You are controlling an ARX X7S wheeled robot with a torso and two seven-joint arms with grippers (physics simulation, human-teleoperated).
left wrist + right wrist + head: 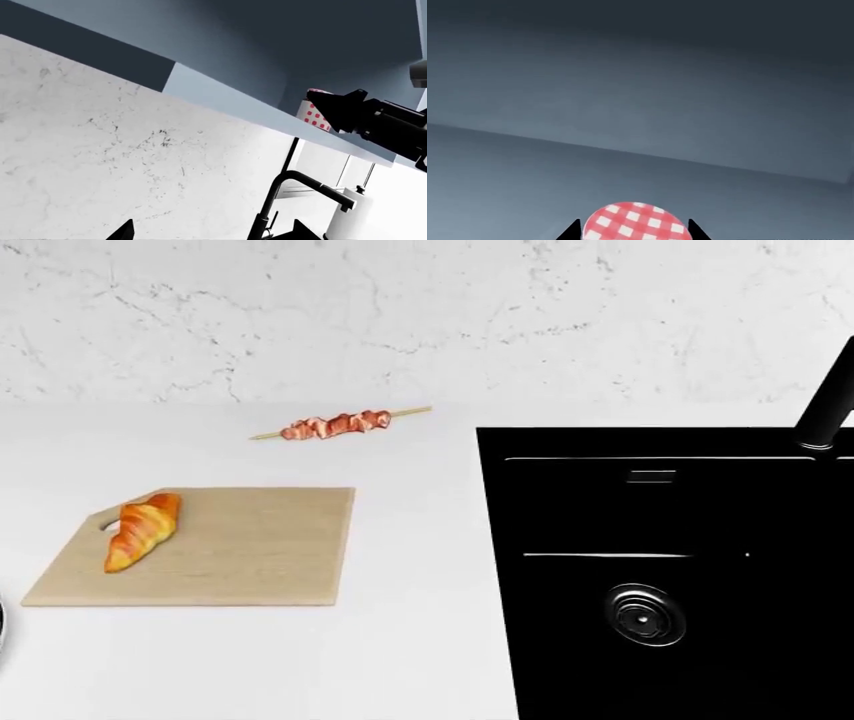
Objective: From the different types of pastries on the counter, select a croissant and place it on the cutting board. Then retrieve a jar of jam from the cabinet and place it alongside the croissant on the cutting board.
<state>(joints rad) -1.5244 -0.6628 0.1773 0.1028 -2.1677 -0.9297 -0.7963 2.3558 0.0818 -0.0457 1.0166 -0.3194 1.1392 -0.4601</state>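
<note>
Croissant lies on left end of cutting board, over its handle hole | jar of jam inside cabinet, right gripper fingers either side of gingham lid, clamp cannot tell | left gripper tips apart, holding nothing | skewer on counter beyond board, sink right.

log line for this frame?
croissant: on cutting board | jar of jam: in cabinet, between right end effector fingertips | grip: unconfirmed
</note>
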